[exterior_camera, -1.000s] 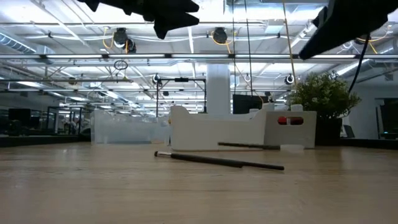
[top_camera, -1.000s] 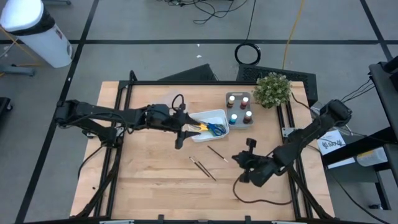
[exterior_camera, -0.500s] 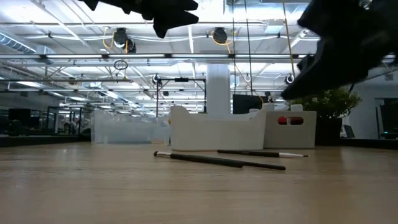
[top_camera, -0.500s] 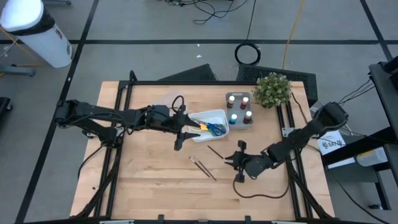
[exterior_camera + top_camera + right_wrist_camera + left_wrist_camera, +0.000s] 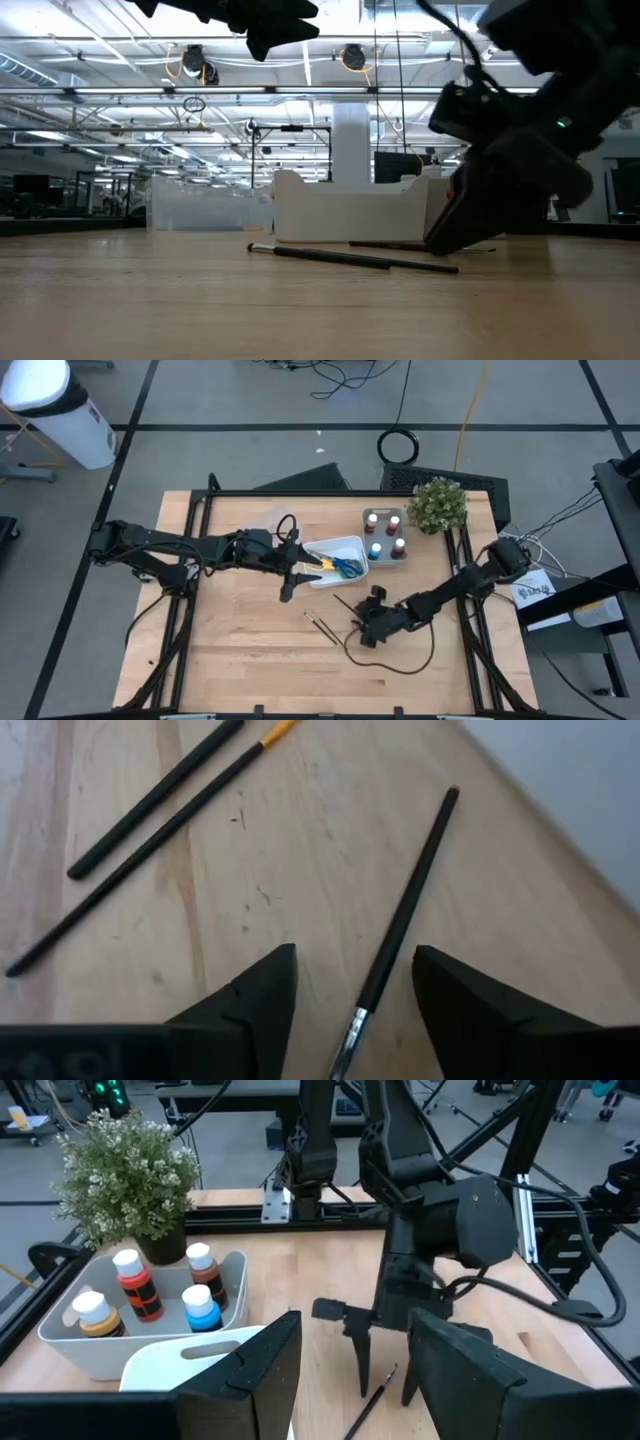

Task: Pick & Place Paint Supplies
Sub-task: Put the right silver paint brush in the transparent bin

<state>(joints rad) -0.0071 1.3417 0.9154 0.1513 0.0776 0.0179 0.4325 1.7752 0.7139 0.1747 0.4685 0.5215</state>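
Overhead, the wooden table [image 5: 240, 630] carries a white tray [image 5: 335, 550] holding scissors [image 5: 345, 567], with paint pots [image 5: 385, 535] just beside. Left gripper [image 5: 288, 588] hovers spread near the tray, holding nothing. Right gripper [image 5: 350, 995] sits low, fingers parted either side of one thin brush [image 5: 400, 935]; two more brushes [image 5: 325, 628] lie close by.

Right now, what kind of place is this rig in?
Probably a large robotics lab or industrial hall: bare ceiling trusses with hanging lights run far back, cables trail over a tape-lined concrete floor, and the table sits in a metal frame.
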